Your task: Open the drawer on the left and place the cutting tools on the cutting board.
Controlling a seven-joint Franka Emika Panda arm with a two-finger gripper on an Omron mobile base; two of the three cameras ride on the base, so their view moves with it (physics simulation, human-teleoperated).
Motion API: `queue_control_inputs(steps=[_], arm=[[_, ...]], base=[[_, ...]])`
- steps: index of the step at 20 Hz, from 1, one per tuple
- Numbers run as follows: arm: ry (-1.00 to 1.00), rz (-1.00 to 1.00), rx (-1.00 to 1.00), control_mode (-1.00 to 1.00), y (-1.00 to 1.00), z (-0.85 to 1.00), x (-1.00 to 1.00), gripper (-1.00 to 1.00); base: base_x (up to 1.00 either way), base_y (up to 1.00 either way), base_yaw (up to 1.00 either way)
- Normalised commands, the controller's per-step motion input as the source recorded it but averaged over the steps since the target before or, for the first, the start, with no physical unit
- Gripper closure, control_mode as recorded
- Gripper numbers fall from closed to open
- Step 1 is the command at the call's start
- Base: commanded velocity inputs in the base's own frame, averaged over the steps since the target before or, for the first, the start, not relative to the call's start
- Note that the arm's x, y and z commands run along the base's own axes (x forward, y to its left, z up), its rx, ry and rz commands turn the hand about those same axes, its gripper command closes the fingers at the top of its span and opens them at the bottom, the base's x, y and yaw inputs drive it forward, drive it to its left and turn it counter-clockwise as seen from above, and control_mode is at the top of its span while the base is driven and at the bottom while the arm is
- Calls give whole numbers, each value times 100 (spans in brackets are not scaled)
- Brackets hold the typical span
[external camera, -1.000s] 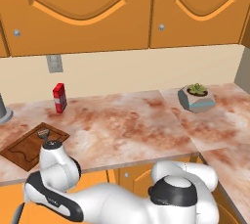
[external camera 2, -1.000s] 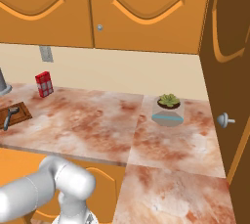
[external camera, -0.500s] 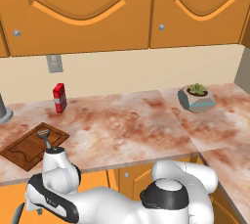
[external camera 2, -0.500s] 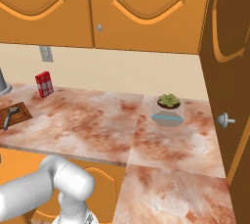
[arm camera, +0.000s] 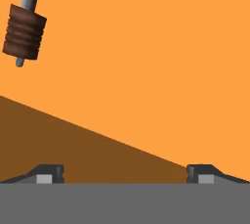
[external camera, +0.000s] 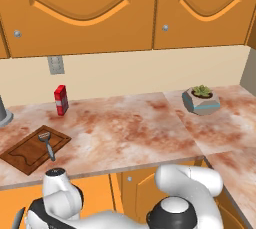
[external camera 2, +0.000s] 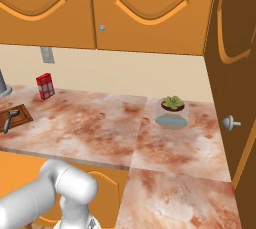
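In the hand view my gripper (arm camera: 124, 174) is open, its two fingertips wide apart with nothing between them, over the flat orange-wood inside of the drawer (arm camera: 146, 71). A tool with a dark ribbed handle and a grey stem, seemingly the knife (arm camera: 23, 31), lies ahead of the left fingertip, apart from it. On the counter the grey peeler (external camera: 48, 143) (external camera 2: 10, 119) rests on the dark brown cutting board (external camera: 25, 154) (external camera 2: 22, 113). My arm (external camera: 57, 198) bends down below the counter's front edge at the left.
A red box (external camera: 61, 99) (external camera 2: 45, 85) stands by the back wall. A potted succulent (external camera: 201, 99) (external camera 2: 172, 112) sits at the right. A grey base (external camera: 3, 113) stands at the far left. A tall cabinet door with a knob (external camera 2: 230, 122) closes the right side.
The arm's visible joint has sunk a little lower in front of the counter edge. The peeler and the board have not moved.
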Motion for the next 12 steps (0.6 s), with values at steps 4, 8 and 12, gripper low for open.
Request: queue_control_inputs(steps=[4,8,12], arm=[[6,0,0,-100,0,-35,-35,-100],[6,0,0,-100,0,-25,-38,-100],[5,0,0,-100,0,-12,-54,-100]], base=[[0,0,0],[0,0,0],[0,0,0]])
